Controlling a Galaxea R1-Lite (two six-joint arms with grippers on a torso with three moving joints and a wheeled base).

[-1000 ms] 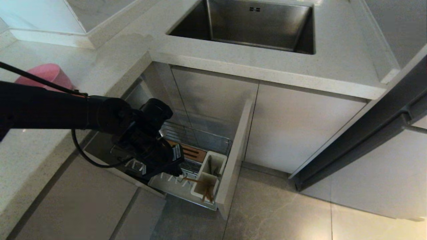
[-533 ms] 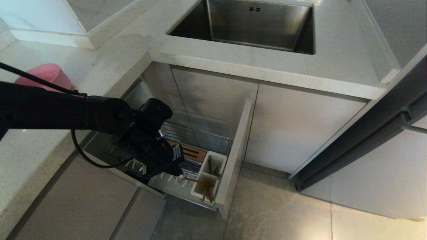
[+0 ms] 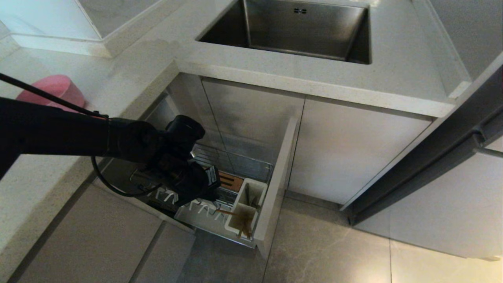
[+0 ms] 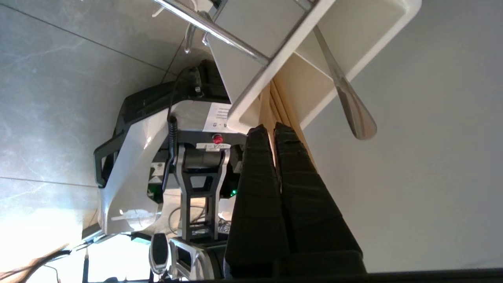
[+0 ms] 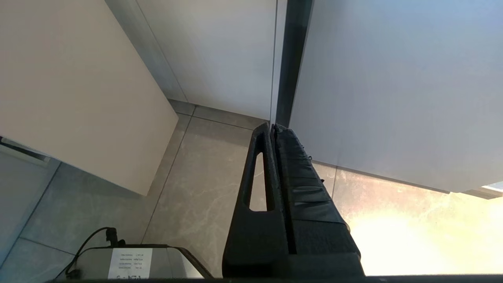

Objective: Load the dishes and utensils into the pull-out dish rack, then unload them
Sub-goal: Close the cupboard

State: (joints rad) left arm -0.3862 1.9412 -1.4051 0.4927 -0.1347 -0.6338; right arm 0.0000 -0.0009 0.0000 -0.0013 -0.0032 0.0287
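1. The pull-out dish rack point(image 3: 220, 196) stands drawn out from under the sink counter, its chrome wire basket low above the floor and its beige front panel point(image 3: 277, 184) at the outer end.
2. Just inside that panel sit the white utensil cups point(image 3: 247, 210). The chopsticks point(image 3: 241, 226) stand in the nearer cup, their upper ends leaning toward the arm; the spoon point(image 4: 346, 98) stands in the cup beside it, bowl end up.
3. A wooden slotted strip point(image 3: 230, 180) lies across the basket behind the cups, and white plastic prongs point(image 3: 198, 208) line the tray on the side away from the panel.
4. The left gripper point(image 4: 271, 129) hangs over the rack beside the cups. In the left wrist view its jaws are clenched on nothing, in front of the light-wood chopsticks, whose shafts run from behind the fingertips down into the cup.
5. The pink bowl point(image 3: 53, 89) rests on the tabletop at the far left, partly behind the left arm, well apart from the rack.
6. The steel sink point(image 3: 294, 29) is set into the tabletop above and behind the rack.
7. The right gripper point(image 5: 273, 127) is out of the head view; its own wrist view shows it with jaws clenched on nothing, above the grey floor tiles point(image 5: 204, 177) near the cabinet doors.
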